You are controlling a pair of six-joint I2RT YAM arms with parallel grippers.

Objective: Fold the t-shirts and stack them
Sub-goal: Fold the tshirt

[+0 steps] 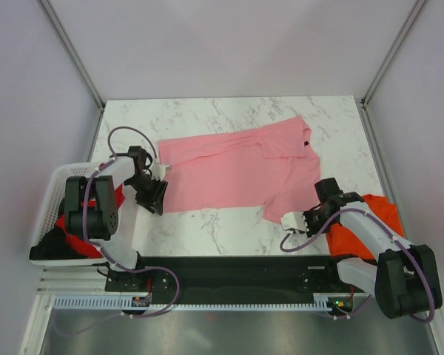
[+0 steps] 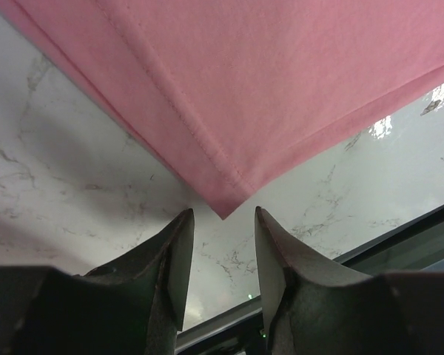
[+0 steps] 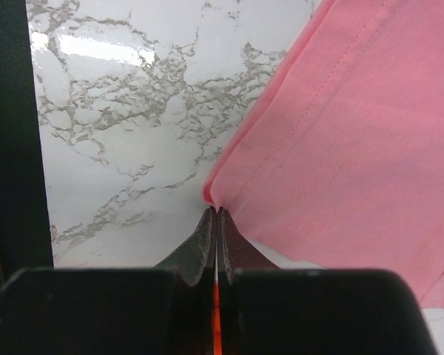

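Observation:
The light pink t-shirt (image 1: 229, 166) lies spread across the middle of the marble table. My left gripper (image 1: 160, 207) is open, its jaws set on either side of the shirt's near-left corner (image 2: 223, 209) without holding it; the corner tip lies just ahead of the fingertips. My right gripper (image 1: 294, 222) is shut on the shirt's near-right corner (image 3: 229, 185), pinching the hem at the fingertips (image 3: 223, 219). The bright orange t-shirt (image 1: 377, 214) lies bunched at the right edge, partly under my right arm. The red t-shirt (image 1: 74, 235) lies in the basket.
A white lattice basket (image 1: 55, 192) stands at the table's left edge, beside my left arm, with dark fabric (image 1: 48, 248) in its near end. A black strip (image 1: 237, 270) runs along the front edge. White walls enclose the table.

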